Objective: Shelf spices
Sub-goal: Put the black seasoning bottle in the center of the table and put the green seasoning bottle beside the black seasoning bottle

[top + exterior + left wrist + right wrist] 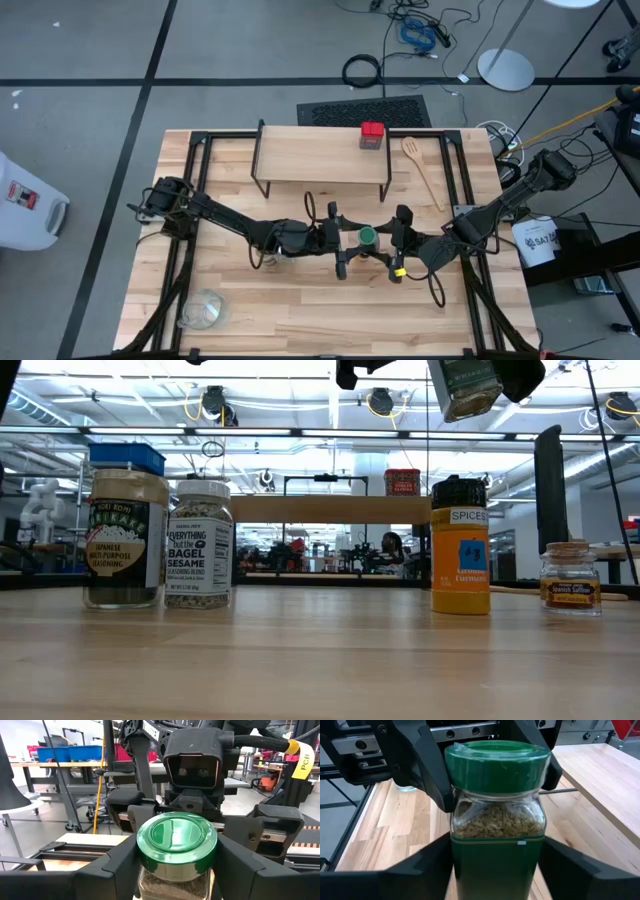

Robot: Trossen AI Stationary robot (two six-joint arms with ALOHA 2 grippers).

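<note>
A jar with a green lid (368, 237) is held above the table's middle, between both grippers. It also shows at the top of the low view (470, 390). My left gripper (352, 240) comes from the left and is shut on it. My right gripper (385, 243) comes from the right and is shut on it. A red square tin (372, 135) stands on the shelf (320, 155) at the far middle. In the low view, jars with blue (125, 540), white (200, 545), black (460, 550) and brownish (570, 575) lids stand on the table. My left gripper pinches the jar at the green lid's side (145, 857), one finger on each side. The fingers (437, 780) come level from the table's left. The jar stands upright, lifted clear of the table. My right gripper pinches the jar's lower body at the green label (462, 865) between its two fingers (420, 870). The fingers come slanting down from the table's right, below my left gripper's fingers. The jar is upright and clear of the table.
A wooden spoon (425, 170) lies to the right of the shelf. A clear glass bowl (205, 310) stands near the table's front left. Black frame rails (190, 200) run along the table's left and right sides.
</note>
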